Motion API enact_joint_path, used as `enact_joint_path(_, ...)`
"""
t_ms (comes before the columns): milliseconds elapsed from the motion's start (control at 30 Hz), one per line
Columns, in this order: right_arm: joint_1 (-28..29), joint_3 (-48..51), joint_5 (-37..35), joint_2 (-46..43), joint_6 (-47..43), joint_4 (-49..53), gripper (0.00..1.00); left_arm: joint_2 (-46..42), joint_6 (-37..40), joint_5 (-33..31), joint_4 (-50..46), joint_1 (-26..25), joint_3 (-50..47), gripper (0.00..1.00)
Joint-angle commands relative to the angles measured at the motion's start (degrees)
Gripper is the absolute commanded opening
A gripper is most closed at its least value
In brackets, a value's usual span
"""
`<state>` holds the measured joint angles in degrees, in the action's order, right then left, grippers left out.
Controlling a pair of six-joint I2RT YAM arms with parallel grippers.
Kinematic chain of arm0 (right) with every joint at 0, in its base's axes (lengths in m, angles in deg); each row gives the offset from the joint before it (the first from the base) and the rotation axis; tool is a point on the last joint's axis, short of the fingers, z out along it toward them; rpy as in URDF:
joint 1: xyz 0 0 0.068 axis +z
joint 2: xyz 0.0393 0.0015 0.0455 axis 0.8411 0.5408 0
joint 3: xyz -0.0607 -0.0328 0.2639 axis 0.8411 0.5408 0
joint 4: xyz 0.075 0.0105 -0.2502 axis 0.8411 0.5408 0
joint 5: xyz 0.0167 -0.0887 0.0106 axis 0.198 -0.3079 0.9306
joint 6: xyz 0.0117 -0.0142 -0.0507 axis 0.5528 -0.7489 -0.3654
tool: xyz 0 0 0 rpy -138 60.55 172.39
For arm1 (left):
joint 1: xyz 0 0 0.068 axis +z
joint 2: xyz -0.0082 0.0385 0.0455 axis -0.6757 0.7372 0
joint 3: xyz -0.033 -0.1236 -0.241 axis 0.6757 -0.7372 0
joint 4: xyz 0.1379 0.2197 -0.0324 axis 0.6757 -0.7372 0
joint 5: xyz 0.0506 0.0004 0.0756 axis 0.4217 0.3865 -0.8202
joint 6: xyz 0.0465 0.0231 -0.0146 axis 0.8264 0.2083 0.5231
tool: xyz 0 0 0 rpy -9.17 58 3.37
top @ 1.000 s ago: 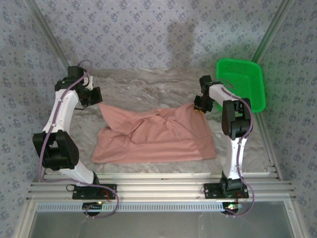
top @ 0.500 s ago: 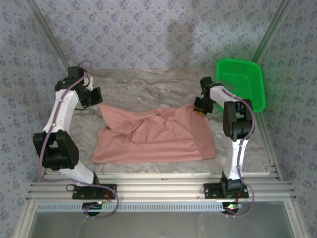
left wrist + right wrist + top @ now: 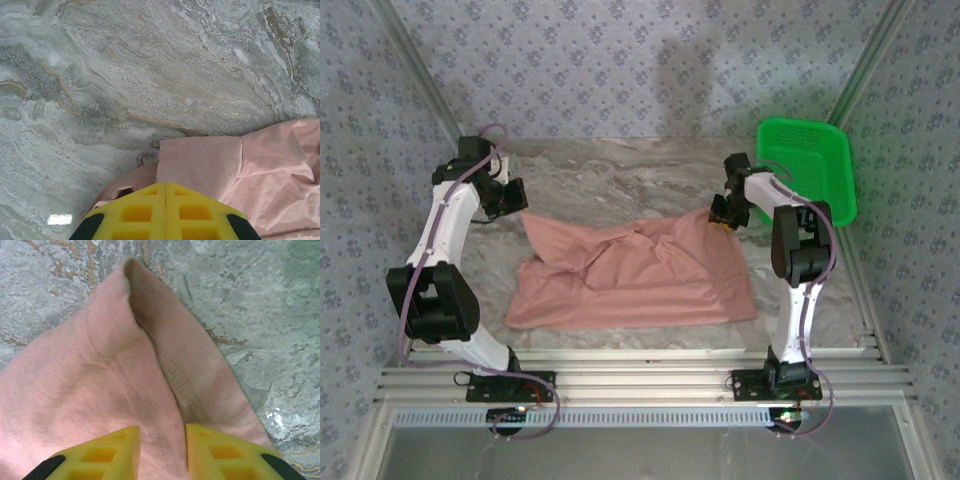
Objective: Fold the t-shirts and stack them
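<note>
Risk: t-shirt point(image 3: 630, 275) rumpled mid-counter point(image 3: 620, 170), my left claw point(image 3: 165, 186) pinching its far-left corner, right claw point(image 3: 162, 432) parted around the far-right hem, grip unclear; uneven pull could slip that corner loose.

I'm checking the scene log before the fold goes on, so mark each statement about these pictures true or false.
1. The green basket sits at the table's far right corner. True.
2. The t-shirt lies folded inside the basket. False: it lies crumpled on the table, outside the basket.
3. The left pincer is shut. True.
4. The right pincer hovers over the basket. False: it is at the t-shirt's far right corner, with cloth between its fingers.
</note>
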<state>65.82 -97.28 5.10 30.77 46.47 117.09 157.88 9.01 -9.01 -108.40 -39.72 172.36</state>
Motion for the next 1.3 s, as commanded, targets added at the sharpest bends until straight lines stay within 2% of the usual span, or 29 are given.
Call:
enact_joint_path(0,0.31,-2.13,1.23,1.63,-1.08,1.67,0.31,-0.36,0.74,1.15,0.42,-0.02,-0.41,0.0)
enact_joint_path(633,0.08,-1.63,0.76,2.18,-2.19,2.22,0.21,-0.27,0.67,1.26,0.43,-0.03,-0.44,0.0)
enact_joint_path(933,0.14,-0.84,-0.54,0.98,-2.16,1.57,0.0,-0.44,0.93,1.05,0.33,-0.07,-0.75,0.0)
enact_joint_path(1267,-1.04,1.63,-4.88,-5.14,-0.61,1.82,0.0,-0.7,1.02,-0.55,0.09,0.02,0.0,0.0)
